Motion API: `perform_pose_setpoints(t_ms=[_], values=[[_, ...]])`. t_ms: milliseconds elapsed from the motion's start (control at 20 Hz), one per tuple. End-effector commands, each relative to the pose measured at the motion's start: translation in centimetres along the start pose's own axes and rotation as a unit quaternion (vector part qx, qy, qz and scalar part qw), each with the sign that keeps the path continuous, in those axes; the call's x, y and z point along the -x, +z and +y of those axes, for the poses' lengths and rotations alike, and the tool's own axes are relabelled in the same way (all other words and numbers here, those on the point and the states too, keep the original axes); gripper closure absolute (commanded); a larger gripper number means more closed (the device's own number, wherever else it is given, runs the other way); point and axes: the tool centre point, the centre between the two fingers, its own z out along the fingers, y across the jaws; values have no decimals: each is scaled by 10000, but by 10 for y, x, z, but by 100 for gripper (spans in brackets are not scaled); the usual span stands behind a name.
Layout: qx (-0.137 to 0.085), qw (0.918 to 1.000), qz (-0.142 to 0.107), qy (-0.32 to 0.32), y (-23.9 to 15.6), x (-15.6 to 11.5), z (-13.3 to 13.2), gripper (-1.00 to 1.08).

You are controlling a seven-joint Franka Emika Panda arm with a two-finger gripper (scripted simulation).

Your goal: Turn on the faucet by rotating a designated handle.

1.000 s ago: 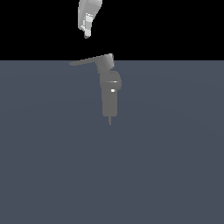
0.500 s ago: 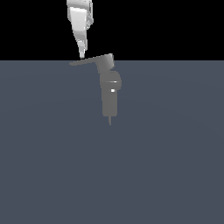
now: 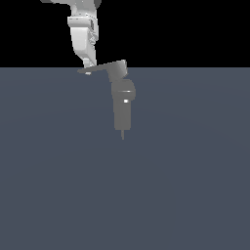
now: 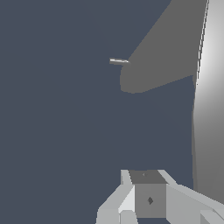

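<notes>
In the exterior view, the hand [image 3: 88, 62] has dropped steadily over the last second, from well above the faucet [image 3: 122, 100] down to the outer end of the handle [image 3: 100, 69], and has drifted toward the exterior view's left as it came. Its tip now sits right at the lever's free end, touching it or just short of it; this view does not settle which. The handle itself lies at the same slight tilt as before, so no turning has begun, and the task looks to be at the end of the approach, with the push on the lever yet to come. The arm comes down from the top of the picture nearly upright, leaning a little, the fingers pointing down at the lever. The faucet stands on the grey floor [image 3: 185, 185] near the horizon line. In the wrist view, a flat grey shape, likely the handle [image 4: 209, 109], shows with a small thin tip beyond it, and a large pale surface runs along the right edge. Whether the fingers are spread or pressed together cannot be told from either view.
</notes>
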Motion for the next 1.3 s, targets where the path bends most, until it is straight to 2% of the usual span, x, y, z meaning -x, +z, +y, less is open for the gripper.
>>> perform_pose_setpoints(t_ms=[0,300,1250], values=[[-1,10000,20,62,3,2,-3,108],[3,10000,24,67,4,2,-3,108],[3,10000,24,67,4,4,38,108]])
